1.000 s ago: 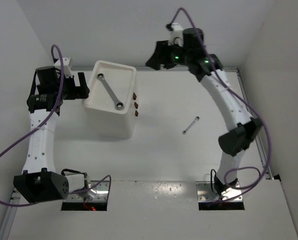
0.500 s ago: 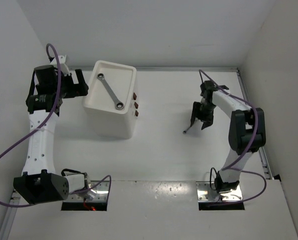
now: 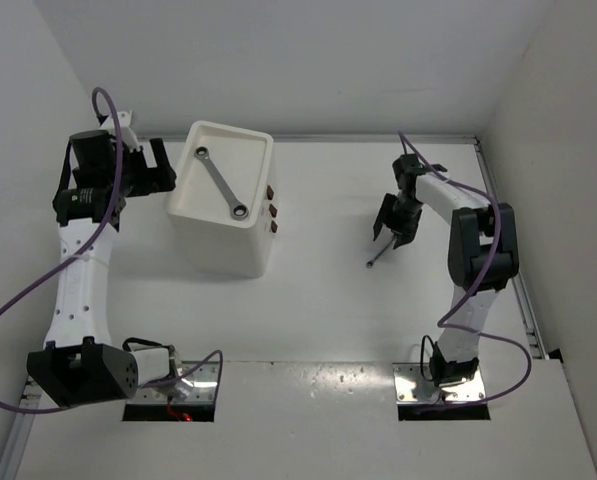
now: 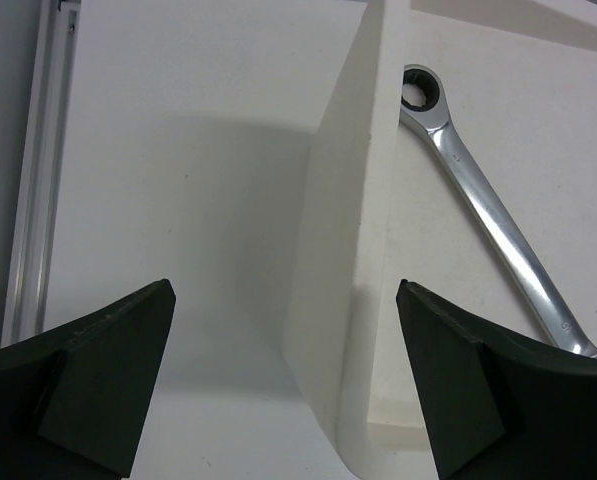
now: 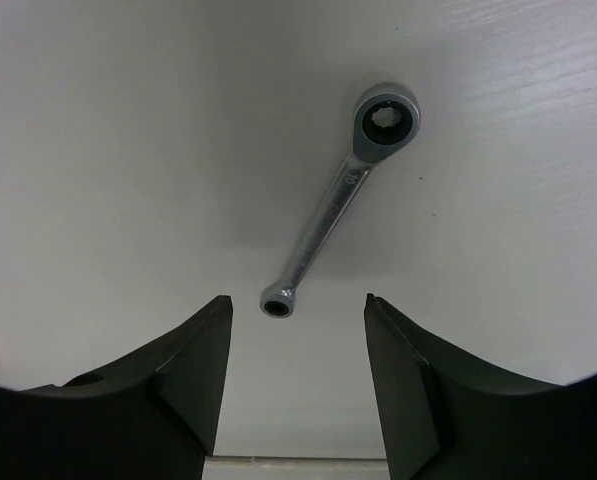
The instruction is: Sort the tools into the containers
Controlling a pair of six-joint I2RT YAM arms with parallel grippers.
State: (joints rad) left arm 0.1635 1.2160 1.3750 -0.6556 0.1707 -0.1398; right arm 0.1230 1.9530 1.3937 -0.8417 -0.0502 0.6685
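Wrench (image 5: pixel 338 200): small, silver, ring ends, flat on table (image 5: pixel 128 150); right tool (image 5: pixel 296 305) half-spread, empty; left tool (image 4: pixel 283 290) wide.

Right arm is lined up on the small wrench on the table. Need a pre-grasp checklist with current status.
1. Right pincer jaws apart, empty: ok.
2. Small wrench lying flat on the table, uncovered: ok.
3. Wrench centred in the pincer's gap: not ok; only its small end reaches the gap, and the ring head lies beyond the tips.
4. Pincer height above the table: cannot tell.
5. Room in the top tray beside the large wrench: ok.
6. Left pincer open, empty, left of the box: ok.
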